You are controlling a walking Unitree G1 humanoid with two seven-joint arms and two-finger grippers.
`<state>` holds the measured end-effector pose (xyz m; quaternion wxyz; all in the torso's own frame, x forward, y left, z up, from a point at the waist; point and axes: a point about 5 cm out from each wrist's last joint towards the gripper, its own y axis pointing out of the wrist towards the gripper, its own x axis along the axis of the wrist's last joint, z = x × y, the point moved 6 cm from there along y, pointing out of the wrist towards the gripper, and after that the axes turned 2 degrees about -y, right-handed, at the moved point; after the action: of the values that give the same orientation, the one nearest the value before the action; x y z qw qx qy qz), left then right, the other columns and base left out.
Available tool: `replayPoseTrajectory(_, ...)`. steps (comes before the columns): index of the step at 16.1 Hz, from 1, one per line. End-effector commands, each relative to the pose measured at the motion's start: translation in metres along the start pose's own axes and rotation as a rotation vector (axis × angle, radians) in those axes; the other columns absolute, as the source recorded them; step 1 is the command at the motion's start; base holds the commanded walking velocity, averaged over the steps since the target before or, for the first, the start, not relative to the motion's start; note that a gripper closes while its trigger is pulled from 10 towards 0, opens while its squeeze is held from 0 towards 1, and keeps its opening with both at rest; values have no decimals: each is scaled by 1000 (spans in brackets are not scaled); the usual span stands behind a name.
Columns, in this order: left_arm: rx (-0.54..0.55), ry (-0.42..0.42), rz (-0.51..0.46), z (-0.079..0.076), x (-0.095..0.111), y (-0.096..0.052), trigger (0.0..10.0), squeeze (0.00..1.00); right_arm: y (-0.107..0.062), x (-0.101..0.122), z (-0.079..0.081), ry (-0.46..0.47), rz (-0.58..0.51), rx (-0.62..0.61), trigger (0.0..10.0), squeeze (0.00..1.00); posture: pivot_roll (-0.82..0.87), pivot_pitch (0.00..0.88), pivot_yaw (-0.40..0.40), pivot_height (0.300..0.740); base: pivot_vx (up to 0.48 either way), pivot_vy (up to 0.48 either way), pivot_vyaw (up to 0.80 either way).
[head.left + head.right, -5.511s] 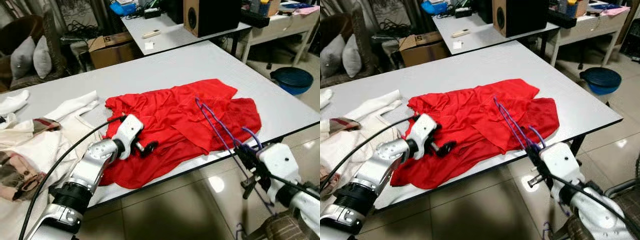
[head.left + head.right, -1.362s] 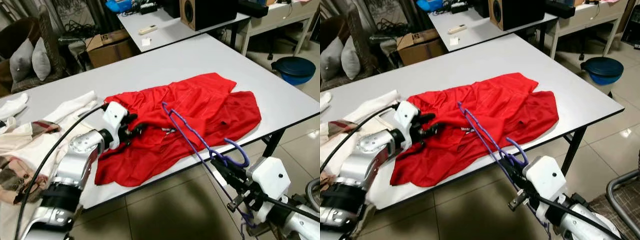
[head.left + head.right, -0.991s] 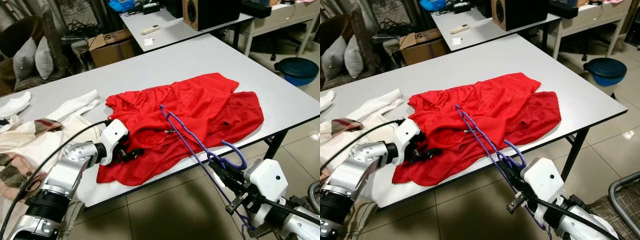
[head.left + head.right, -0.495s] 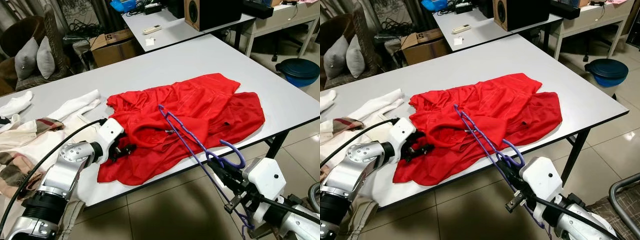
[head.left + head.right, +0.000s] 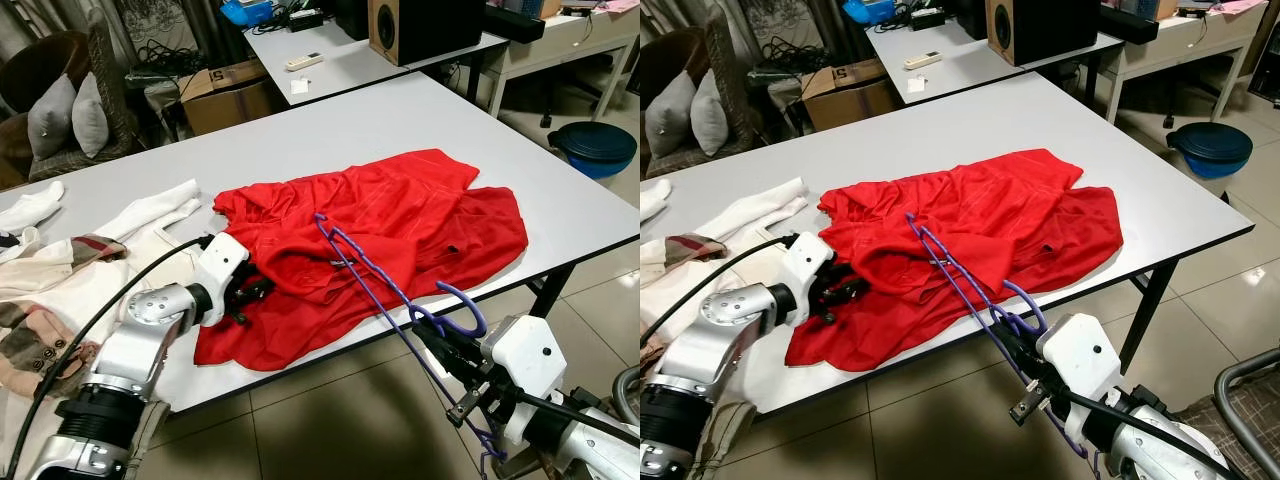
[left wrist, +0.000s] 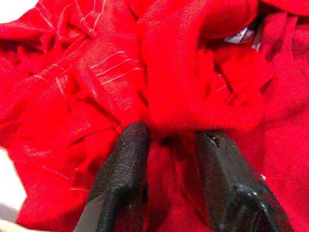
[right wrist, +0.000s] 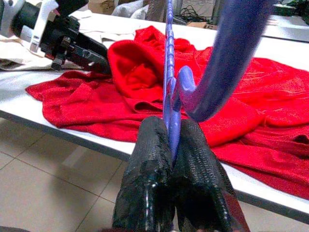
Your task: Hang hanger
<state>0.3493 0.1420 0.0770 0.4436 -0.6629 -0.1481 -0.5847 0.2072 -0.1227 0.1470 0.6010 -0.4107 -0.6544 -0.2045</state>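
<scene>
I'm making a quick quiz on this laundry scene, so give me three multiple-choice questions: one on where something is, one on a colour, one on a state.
1. Where does the red garment lie?
A. on the floor
B. on the grey table
C. on the chair

2. What colour is the hanger?
A. purple
B. white
C. black

3. What is the right tool doing?
A. hanging open
B. gripping cloth
C. shut on the hanger

Answers:
1. B: the garment is spread on the table.
2. A: the hanger is purple.
3. C: the right tool's fingers pinch the hanger near its hook.
</scene>
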Motion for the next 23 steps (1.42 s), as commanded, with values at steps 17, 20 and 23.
replayPoseTrajectory(17, 133, -136, -285, 37, 70, 1, 0, 0, 6, 0, -2, 1, -12, -15, 10000, 0, -68, 0, 188, 740, 0, 0, 0)
replayPoseTrajectory(20, -57, -83, -206, 1, 51, -3, 10000, 1000, 4, -1, -1, 3, -10, -18, 10000, 0, -70, 0, 196, 740, 0, 0, 0)
replayPoseTrajectory(23, -111, -58, -184, -8, 47, -7, 10000, 1000, 4, -1, -1, 4, -9, -20, 10000, 0, -71, 0, 198, 740, 0, 0, 0)
